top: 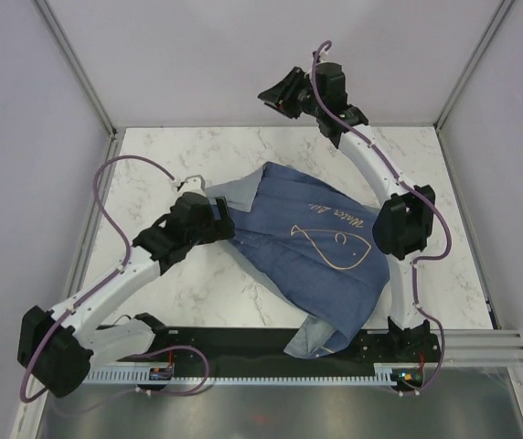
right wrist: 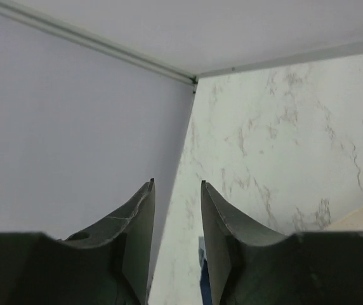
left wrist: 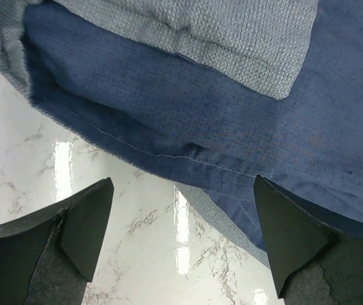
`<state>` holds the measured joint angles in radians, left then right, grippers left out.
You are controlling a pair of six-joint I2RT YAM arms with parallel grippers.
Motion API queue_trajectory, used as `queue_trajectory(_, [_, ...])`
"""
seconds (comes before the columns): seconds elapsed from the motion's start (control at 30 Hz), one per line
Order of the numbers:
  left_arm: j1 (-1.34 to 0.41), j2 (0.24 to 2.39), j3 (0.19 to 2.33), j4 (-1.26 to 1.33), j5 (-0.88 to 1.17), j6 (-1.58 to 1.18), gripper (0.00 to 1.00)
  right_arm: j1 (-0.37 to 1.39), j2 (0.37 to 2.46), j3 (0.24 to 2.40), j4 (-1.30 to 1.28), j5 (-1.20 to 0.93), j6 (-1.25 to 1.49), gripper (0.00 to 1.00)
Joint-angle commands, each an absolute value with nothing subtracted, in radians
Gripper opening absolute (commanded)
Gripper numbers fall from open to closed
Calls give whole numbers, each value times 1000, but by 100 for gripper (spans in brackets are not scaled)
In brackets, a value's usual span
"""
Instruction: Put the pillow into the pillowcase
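Observation:
The dark blue pillowcase (top: pixel 321 251), with a cream fish outline and script, lies bulging across the middle of the table. Its paler inner side (top: pixel 243 192) is folded out at the far left end. The pillow does not show in the top view. A small cream patch (right wrist: pixel 362 220) at the edge of the right wrist view may be it; I cannot tell. My left gripper (top: pixel 218 219) is wide open and empty, well above the table at the case's left edge (left wrist: pixel 169 108), over bare marble (left wrist: pixel 183 181). My right gripper (top: pixel 278 95) is raised high at the back, slightly open and empty (right wrist: pixel 176 184).
The white marble table (top: pixel 152 183) is bounded by pale walls with metal frame posts (top: pixel 79 69). A black rail and cable tray (top: pixel 271 366) run along the near edge between the arm bases. The case's near corner (top: pixel 312 343) hangs over that rail.

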<state>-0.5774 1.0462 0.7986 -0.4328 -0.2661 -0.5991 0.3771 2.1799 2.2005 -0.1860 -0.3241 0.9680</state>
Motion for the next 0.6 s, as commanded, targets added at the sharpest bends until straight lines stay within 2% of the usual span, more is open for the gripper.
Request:
queue_trajectory(0.0, [-563,1121,870,-397,-204,-577,100,442,2117,2125,-336,-379,838,43])
queue_trajectory(0.13, [-494,1152,844,-341,-101,-603,100,463,1955,1796,-330,-362,782,45])
queue_trajectory(0.3, [-486,1193,827,-295,-43,-626,100,482,1830,1586,-310,-308,764,48])
queue_trajectory(0.4, [-480,1219,825,-264,-25,-630,95,494,1795,1503,-282,-296,775,50])
queue_trajectory(0.47, [-474,1246,828,-250,-31,-624,84,505,1805,1486,-276,-287,779,50])
queue_trajectory(0.57, [-457,1279,845,-250,-51,-606,77,517,1848,1497,-253,-302,793,50])
